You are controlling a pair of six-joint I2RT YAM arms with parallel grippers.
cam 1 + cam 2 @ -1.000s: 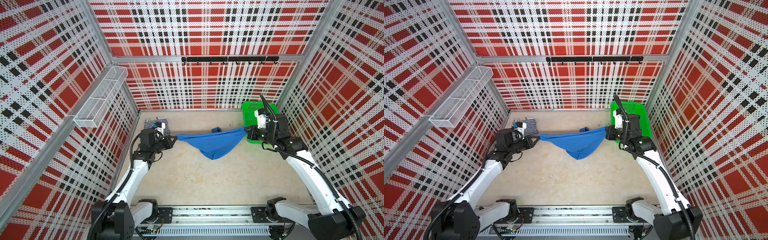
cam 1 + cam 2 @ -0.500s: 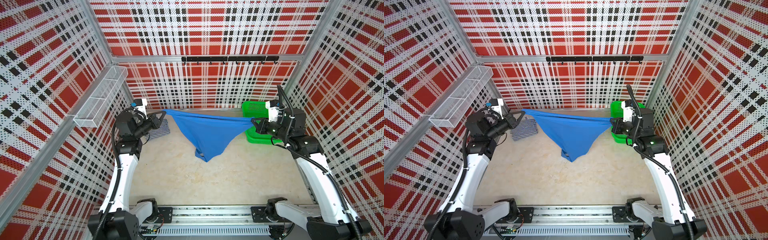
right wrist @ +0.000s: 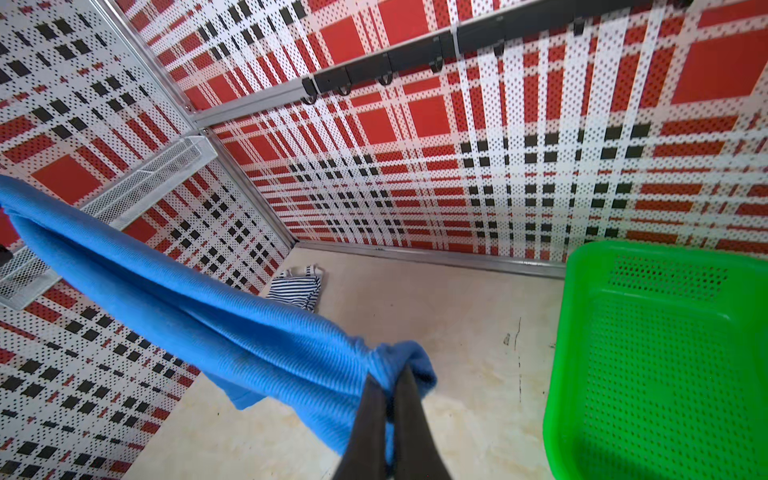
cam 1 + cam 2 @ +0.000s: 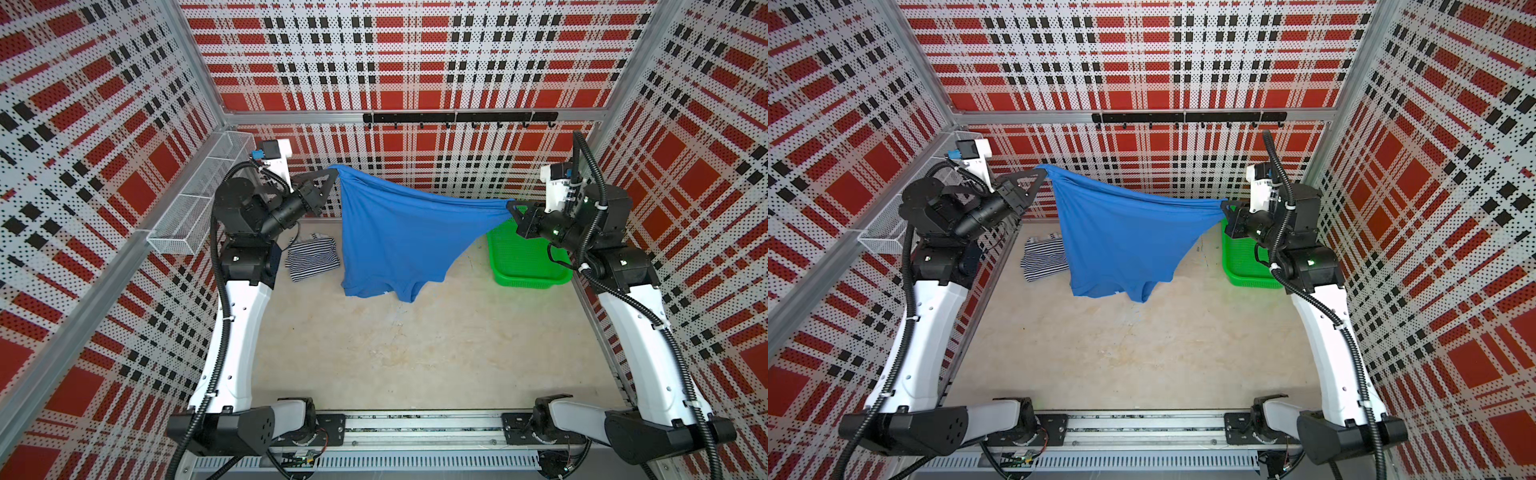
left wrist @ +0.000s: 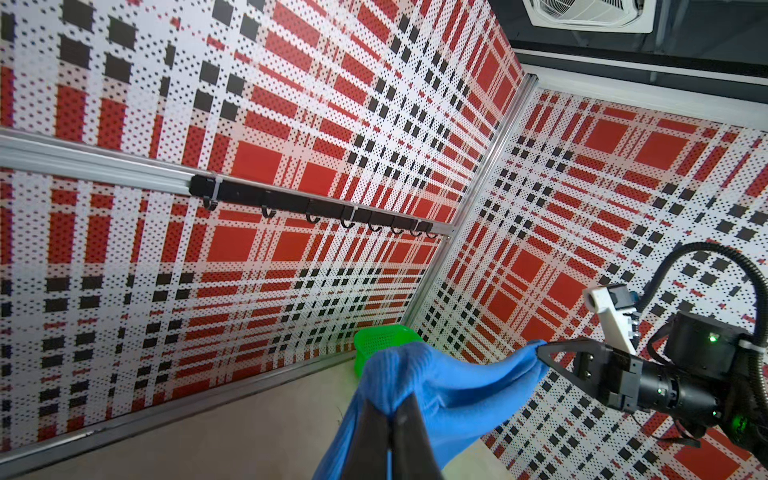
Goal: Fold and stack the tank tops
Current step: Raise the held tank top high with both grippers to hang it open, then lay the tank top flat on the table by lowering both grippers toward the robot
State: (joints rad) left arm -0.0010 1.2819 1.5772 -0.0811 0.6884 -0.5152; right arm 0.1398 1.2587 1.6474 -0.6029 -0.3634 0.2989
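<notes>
Both arms up. The blue top (image 4: 395, 241) hangs stretched in the air between them. The left gripper (image 4: 335, 173) is clamped tight on one corner, the higher one. The right gripper (image 4: 513, 205) is clamped on the other corner, lower, near the basket (image 4: 528, 270). The top's low edge sags toward the table (image 4: 415, 353); can't tell if it touches. The striped top (image 4: 311, 258) lies folded on the table at back left, just beside the blue one.

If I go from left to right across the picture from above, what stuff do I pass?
In a top view: white wire basket → striped tank top → blue tank top, pinched up between the left claw and right claw → green basket.
</notes>
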